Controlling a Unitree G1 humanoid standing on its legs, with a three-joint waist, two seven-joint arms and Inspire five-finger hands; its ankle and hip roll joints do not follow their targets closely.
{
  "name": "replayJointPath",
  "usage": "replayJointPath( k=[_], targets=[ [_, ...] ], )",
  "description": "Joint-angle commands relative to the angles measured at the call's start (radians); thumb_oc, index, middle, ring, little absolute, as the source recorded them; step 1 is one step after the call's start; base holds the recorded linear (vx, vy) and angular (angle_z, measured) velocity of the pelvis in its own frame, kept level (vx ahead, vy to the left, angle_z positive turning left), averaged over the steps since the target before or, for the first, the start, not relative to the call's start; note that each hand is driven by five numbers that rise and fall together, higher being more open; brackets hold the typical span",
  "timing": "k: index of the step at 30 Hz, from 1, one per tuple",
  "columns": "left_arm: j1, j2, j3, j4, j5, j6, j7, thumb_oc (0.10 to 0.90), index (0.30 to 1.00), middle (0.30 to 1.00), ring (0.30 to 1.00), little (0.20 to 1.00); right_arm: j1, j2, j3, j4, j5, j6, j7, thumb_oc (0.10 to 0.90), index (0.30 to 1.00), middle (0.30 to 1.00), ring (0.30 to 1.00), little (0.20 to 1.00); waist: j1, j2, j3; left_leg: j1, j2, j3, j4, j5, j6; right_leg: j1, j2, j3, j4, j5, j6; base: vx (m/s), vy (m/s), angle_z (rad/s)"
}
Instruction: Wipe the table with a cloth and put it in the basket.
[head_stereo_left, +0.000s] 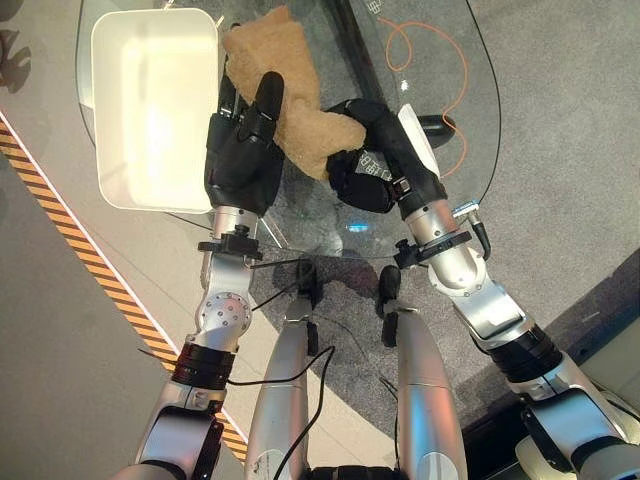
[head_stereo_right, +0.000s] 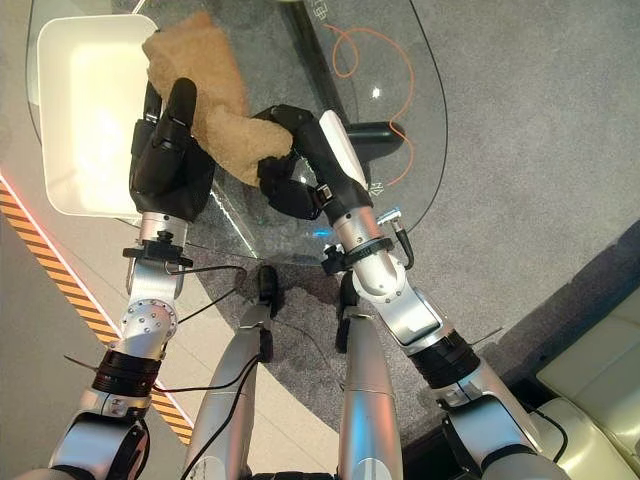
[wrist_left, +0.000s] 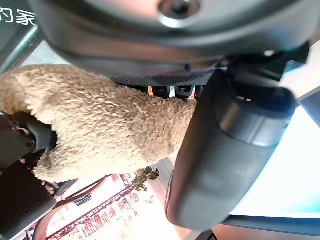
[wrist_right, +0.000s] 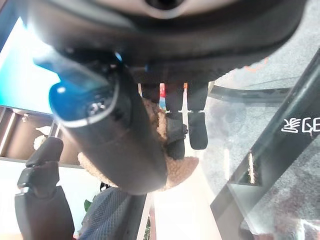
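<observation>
The cloth (head_stereo_left: 285, 95) is held up above the glass table (head_stereo_left: 440, 120) between both hands. The right hand (head_stereo_left: 365, 165) has its fingers curled round the cloth's near end. The left hand (head_stereo_left: 243, 140) is open at its side, not yet closed on it. Judged step: handover before binning. Next: the cloth must travel left to the basket (head_stereo_left: 150, 100) just beyond the left hand

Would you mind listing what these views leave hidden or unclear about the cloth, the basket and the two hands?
- Cloth: in the eye views the left hand covers its left part.
- Cloth's near end: the right hand curls over it; the contact underneath is hidden.
- White basket: its near right corner lies behind the left hand.
- Left wrist view: the thumb blocks the cloth's far side.
</observation>
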Motion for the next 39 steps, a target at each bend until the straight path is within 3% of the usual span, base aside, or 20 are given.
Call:
replayJointPath(
  k=[1,5,6,7,8,9,26,30,34,35,36,39],
  targets=[
    [-0.143,0.027,-0.014,-0.169,0.079,-0.035,-0.054,0.8,0.9,0.9,0.9,0.9,-0.143,0.046,0.034,-0.219,-0.019,-0.09,0.039,0.1,0.3,0.3,0.3,0.2,0.02,-0.007,-0.029,0.034,-0.063,0.057,0.047,-0.099,0.026,0.051,0.063,-0.042,-0.092,0.003,0.004,0.0,0.0,0.0],
    [-0.148,0.029,-0.018,-0.16,0.095,-0.042,-0.038,0.8,0.9,0.9,0.9,0.9,-0.148,0.044,0.038,-0.216,-0.018,-0.092,0.041,0.1,0.3,0.3,0.3,0.2,0.021,-0.007,-0.029,0.032,-0.063,0.056,0.048,-0.099,0.026,0.048,0.062,-0.044,-0.089,0.002,0.004,0.0,0.0,0.0],
    [-0.147,0.03,-0.017,-0.162,0.096,-0.04,-0.035,0.72,0.832,0.832,0.832,0.82,-0.15,0.044,0.038,-0.219,-0.016,-0.087,0.041,0.1,0.3,0.3,0.3,0.2,0.022,-0.007,-0.029,0.032,-0.063,0.055,0.048,-0.099,0.026,0.048,0.063,-0.044,-0.089,0.002,0.004,0.0,0.0,0.0],
    [-0.146,0.032,-0.016,-0.161,0.095,-0.042,-0.036,0.627,0.752,0.752,0.752,0.727,-0.15,0.044,0.038,-0.22,-0.015,-0.087,0.041,0.1,0.3,0.3,0.3,0.2,0.022,-0.007,-0.029,0.032,-0.063,0.055,0.048,-0.099,0.026,0.048,0.063,-0.043,-0.089,0.002,0.005,0.0,0.0,0.0],
    [-0.147,0.035,-0.015,-0.159,0.099,-0.055,-0.041,0.232,0.413,0.413,0.413,0.332,-0.151,0.042,0.038,-0.218,-0.013,-0.088,0.04,0.1,0.3,0.3,0.3,0.2,0.023,-0.007,-0.029,0.031,-0.064,0.055,0.048,-0.099,0.026,0.047,0.062,-0.044,-0.089,0.002,0.005,0.0,0.0,0.0],
    [-0.146,0.034,-0.017,-0.16,0.11,-0.055,-0.036,0.1,0.3,0.3,0.3,0.2,-0.15,0.044,0.039,-0.219,-0.016,-0.088,0.039,0.1,0.3,0.3,0.3,0.2,0.023,-0.007,-0.029,0.029,-0.063,0.056,0.049,-0.099,0.026,0.046,0.062,-0.045,-0.09,0.002,0.004,0.0,0.0,0.0],
    [-0.147,0.028,-0.012,-0.161,0.112,-0.071,-0.044,0.1,0.3,0.3,0.3,0.2,-0.149,0.051,0.035,-0.215,-0.012,-0.085,0.033,0.1,0.3,0.3,0.3,0.2,0.022,-0.008,-0.029,0.034,-0.066,0.056,0.049,-0.101,0.026,0.05,0.063,-0.044,-0.093,0.003,0.004,0.0,0.0,0.0],
    [-0.145,0.025,-0.01,-0.166,0.113,-0.072,-0.045,0.1,0.3,0.3,0.3,0.2,-0.146,0.055,0.035,-0.216,-0.015,-0.087,0.029,0.133,0.328,0.328,0.328,0.233,0.022,-0.008,-0.029,0.032,-0.066,0.055,0.05,-0.102,0.027,0.048,0.064,-0.043,-0.093,0.003,0.004,0.0,0.0,0.0],
    [-0.148,0.023,-0.01,-0.166,0.115,-0.07,-0.044,0.1,0.3,0.3,0.3,0.2,-0.144,0.055,0.033,-0.21,-0.01,-0.091,0.028,0.396,0.554,0.554,0.554,0.496,0.021,-0.008,-0.029,0.035,-0.066,0.056,0.047,-0.102,0.027,0.05,0.065,-0.043,-0.093,0.003,0.004,0.0,0.0,0.0],
    [-0.15,0.023,-0.009,-0.164,0.115,-0.072,-0.046,0.1,0.3,0.3,0.3,0.2,-0.145,0.056,0.031,-0.211,0.002,-0.089,0.027,0.756,0.862,0.862,0.862,0.856,0.021,-0.009,-0.029,0.036,-0.066,0.055,0.046,-0.102,0.027,0.051,0.065,-0.044,-0.093,0.002,0.004,0.0,0.0,0.0],
    [-0.15,0.024,-0.008,-0.164,0.11,-0.071,-0.047,0.1,0.3,0.3,0.3,0.2,-0.143,0.056,0.03,-0.208,0.004,-0.088,0.032,0.8,0.9,0.9,0.9,0.9,0.021,-0.009,-0.029,0.036,-0.066,0.055,0.048,-0.103,0.026,0.051,0.065,-0.043,-0.092,0.002,0.005,0.0,0.0,0.0],
    [-0.147,0.022,-0.005,-0.163,0.113,-0.07,-0.049,0.1,0.3,0.3,0.3,0.2,-0.142,0.056,0.027,-0.206,0.009,-0.09,0.03,0.8,0.9,0.9,0.9,0.9,0.021,-0.009,-0.029,0.036,-0.067,0.055,0.049,-0.103,0.026,0.052,0.065,-0.043,-0.093,0.002,0.004,0.0,0.0,0.0]
  ],
)
